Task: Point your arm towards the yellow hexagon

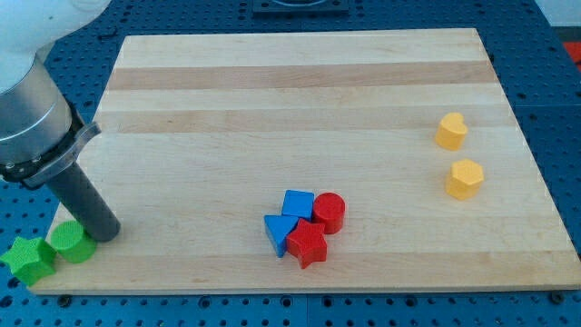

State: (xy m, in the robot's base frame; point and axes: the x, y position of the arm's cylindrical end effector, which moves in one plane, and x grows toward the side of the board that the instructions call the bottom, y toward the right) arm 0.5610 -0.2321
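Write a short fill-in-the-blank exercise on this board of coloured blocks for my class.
1. My tip rests beside the ____ cylinder.
2. The yellow hexagon lies just below the yellow ____.
3. The red cylinder belongs to a cluster of ____ blocks.

Missing words: green; heart; four

Arm: enters from the view's top left corner, a pale upper casing above a grey metal cylinder, leaning down toward the view's right.
Rod: dark, straight, tilted, running from the cylinder to the desk.
My tip (106, 233): resting near the view's bottom left corner of the desk.
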